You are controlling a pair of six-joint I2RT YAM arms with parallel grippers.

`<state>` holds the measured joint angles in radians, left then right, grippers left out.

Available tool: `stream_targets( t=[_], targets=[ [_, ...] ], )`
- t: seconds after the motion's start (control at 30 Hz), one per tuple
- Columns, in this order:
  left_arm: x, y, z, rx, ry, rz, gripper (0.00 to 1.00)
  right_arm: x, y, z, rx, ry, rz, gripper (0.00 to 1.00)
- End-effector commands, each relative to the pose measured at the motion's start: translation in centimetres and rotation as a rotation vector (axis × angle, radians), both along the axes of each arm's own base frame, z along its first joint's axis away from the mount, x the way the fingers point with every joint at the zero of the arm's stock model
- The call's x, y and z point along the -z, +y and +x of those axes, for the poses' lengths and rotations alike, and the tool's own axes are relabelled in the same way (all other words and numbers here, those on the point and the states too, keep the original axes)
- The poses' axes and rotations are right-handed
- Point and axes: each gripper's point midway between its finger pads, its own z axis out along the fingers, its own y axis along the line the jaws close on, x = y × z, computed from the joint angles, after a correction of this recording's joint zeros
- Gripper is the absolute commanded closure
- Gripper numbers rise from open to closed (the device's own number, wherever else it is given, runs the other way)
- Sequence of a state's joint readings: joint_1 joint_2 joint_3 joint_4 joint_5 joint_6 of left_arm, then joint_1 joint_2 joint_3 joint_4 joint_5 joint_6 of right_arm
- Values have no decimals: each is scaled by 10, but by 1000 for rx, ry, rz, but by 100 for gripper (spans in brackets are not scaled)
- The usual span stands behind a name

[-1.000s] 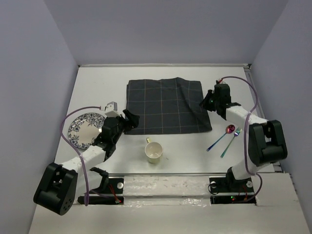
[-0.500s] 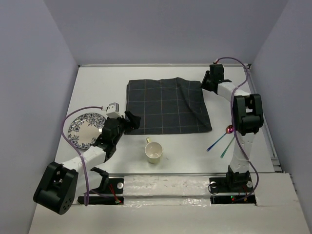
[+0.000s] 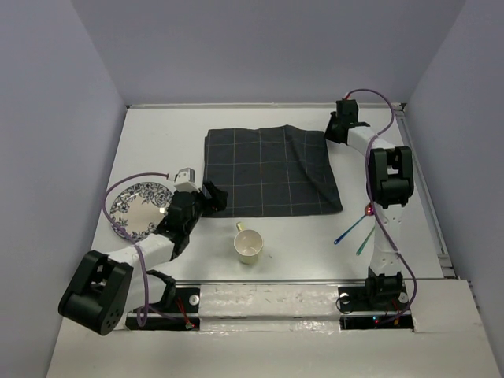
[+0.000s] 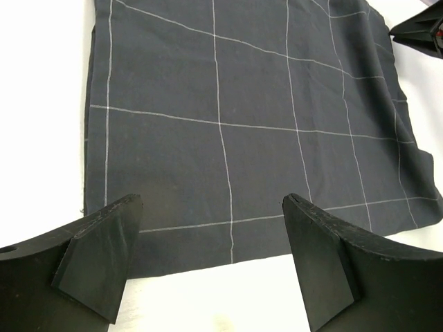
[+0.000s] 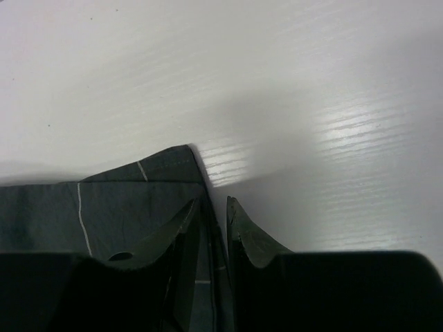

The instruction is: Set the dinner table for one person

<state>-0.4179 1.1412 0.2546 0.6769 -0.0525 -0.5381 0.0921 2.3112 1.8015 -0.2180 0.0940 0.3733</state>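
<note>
Right fingers (image 5: 250, 243) are pinched nearly together on the far right corner of the cloth (image 5: 124, 200), one over the fabric and one on the bare side of its edge. Left fingers (image 4: 97, 256) are spread wide, holding nothing, over the cloth's near left corner. The white surface (image 3: 157, 134) lies under everything, closed in by lilac walls (image 3: 47, 118). The dark, grid-lined cloth lies at its middle, towards the far edge, with a fold along its right side. A patterned plate (image 3: 135, 206) sits by the left edge, beside the left arm. A cream cup (image 3: 249, 245) stands upright towards the near edge, just clear of the cloth. A spoon (image 3: 350, 229) and a fork (image 3: 364, 246) lie slanted side by side towards the right edge, partly hidden by the right arm.
</note>
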Motion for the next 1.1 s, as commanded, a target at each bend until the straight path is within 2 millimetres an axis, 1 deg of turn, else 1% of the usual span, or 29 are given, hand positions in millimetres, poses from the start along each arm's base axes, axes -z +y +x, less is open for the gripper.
stream_targets(
  t=[0.0,0.07,0.17,0.33,0.43,0.47,0.5,0.67,0.83,0.87,1.0,1.07],
  targets=[
    [-18,-5,9,12,-74,-17,6,-4,2,11,-12,-15,3,72],
    [-16,-7,10,18,-68,-16,6,-7,3,16,-16,-25,3,72],
    [-13,-8,10,20,-59,-15,7,-2,3,18,-18,-21,1,72],
    [-12,-7,11,17,-59,-9,6,-5,3,21,-20,-30,-1,72],
    [-10,-8,12,19,-51,-5,6,-17,1,21,-7,-54,-2,73],
    [-9,-8,12,20,-47,-1,6,-21,2,23,-13,-67,-1,74],
    [-6,-8,13,16,-38,6,6,-30,3,24,-20,-83,7,74],
    [4,-6,16,2,-1,33,6,-48,10,26,-41,-125,35,74],
    [10,-6,17,2,19,40,6,-39,16,27,-70,-111,54,74],
    [11,-6,17,1,24,41,6,-32,16,27,-69,-98,54,74],
    [13,-8,17,8,32,42,6,-26,17,30,-69,-87,59,75],
    [13,-8,17,10,33,42,6,-25,17,30,-67,-87,61,75]
  ],
)
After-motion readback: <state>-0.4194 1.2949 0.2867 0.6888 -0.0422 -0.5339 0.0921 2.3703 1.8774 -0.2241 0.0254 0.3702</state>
